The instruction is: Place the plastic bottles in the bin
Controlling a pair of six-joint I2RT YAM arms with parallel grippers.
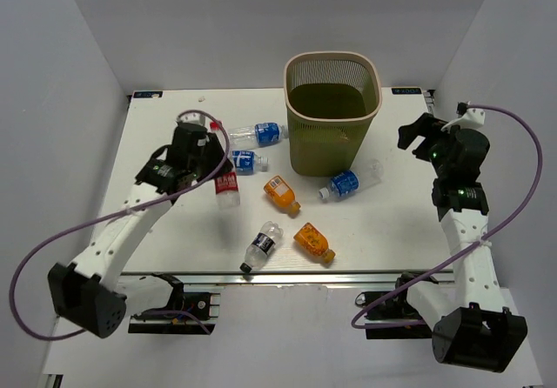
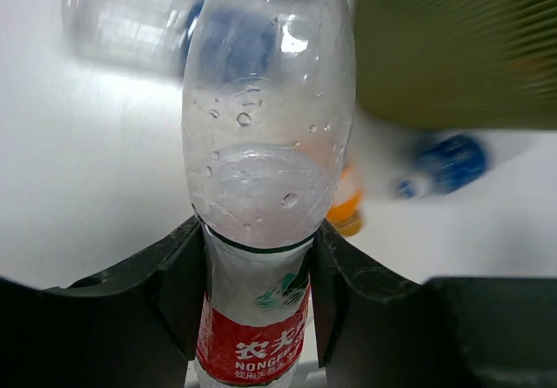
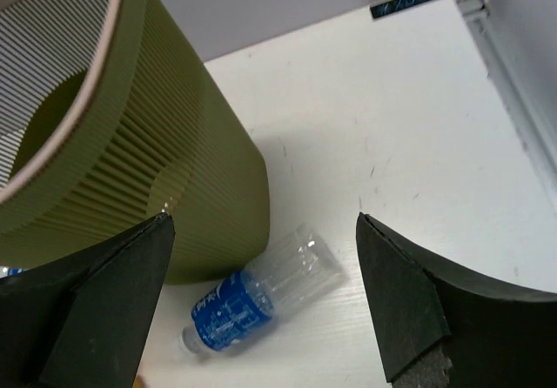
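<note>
My left gripper is shut on the taller clear bottle with the red label. In the left wrist view its fingers press both sides of that bottle. On the table lie two blue-label bottles by the left gripper and a third beside the olive mesh bin. Two orange bottles and a dark-label bottle lie nearer the front. My right gripper is open and empty. It hovers right of the bin, above the third blue-label bottle.
The white table is walled by grey panels on the left, back and right. The table's right edge rail runs close beside my right gripper. Purple cables loop off both arms.
</note>
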